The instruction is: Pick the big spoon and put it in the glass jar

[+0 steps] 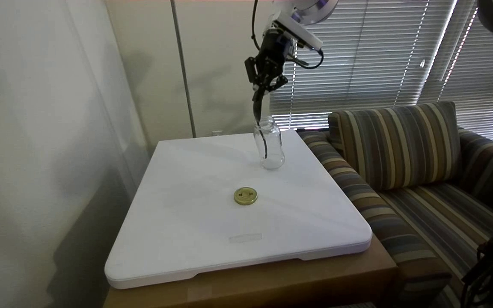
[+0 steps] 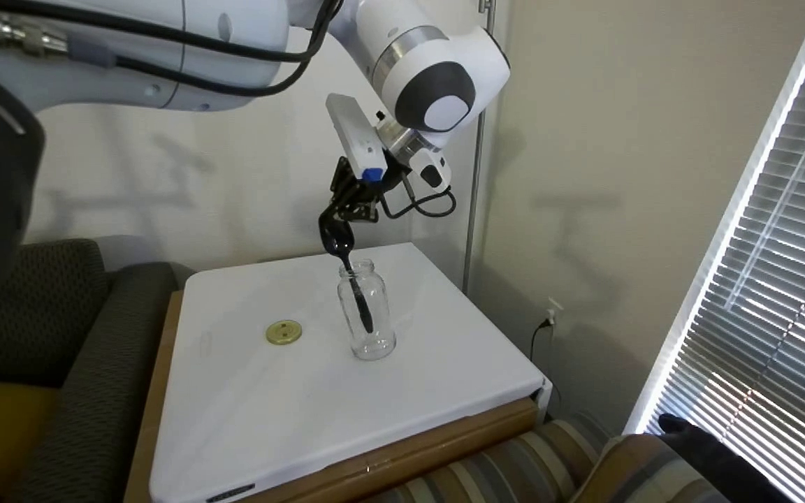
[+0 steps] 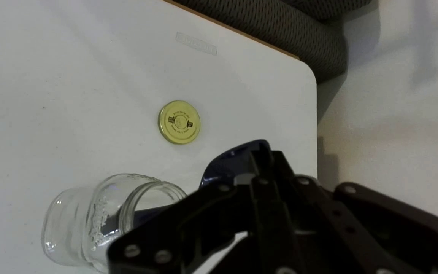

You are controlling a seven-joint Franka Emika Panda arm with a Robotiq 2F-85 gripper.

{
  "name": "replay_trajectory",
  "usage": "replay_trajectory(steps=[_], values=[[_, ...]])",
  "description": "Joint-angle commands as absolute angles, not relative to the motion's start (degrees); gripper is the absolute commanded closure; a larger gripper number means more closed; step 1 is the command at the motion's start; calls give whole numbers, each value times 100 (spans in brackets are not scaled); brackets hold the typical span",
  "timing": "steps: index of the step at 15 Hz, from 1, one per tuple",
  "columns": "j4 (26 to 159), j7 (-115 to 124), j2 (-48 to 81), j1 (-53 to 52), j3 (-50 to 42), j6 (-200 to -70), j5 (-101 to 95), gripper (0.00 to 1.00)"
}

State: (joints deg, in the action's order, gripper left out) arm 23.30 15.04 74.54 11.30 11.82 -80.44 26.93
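The big spoon [image 2: 338, 239] is black, with its bowl up and its handle pointing down at a tilt. My gripper [image 2: 335, 209] is shut on the bowl's edge, above the jar. The handle runs through the mouth into the glass jar [image 2: 383, 307], and its end is inside near the bottom. The jar leans to one side. In an exterior view the spoon [image 1: 257, 110], the gripper [image 1: 258, 89] and the jar [image 1: 275, 149] show the same. In the wrist view the bowl [image 3: 224, 167] is at my fingertips [image 3: 266, 155], the jar [image 3: 65, 228] is lower left, and my finger hides part of the handle.
A yellowish round lid [image 1: 245, 196] lies flat on the white table top [image 1: 178, 231], apart from the jar; it also shows in the wrist view [image 3: 180, 122]. A striped sofa [image 1: 357, 188] stands against the table's side. Walls and window blinds [image 1: 349, 64] surround the table.
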Motion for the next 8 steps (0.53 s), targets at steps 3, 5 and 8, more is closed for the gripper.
replay_trajectory(steps=[3,5,8], values=[[2263,1630,7368,1417,1232,-8379,2809,98],[2219,1665,7403,1523,1284,-8495,2875,98],[2212,1707,7499,1635,1347,-8694,3055,98]])
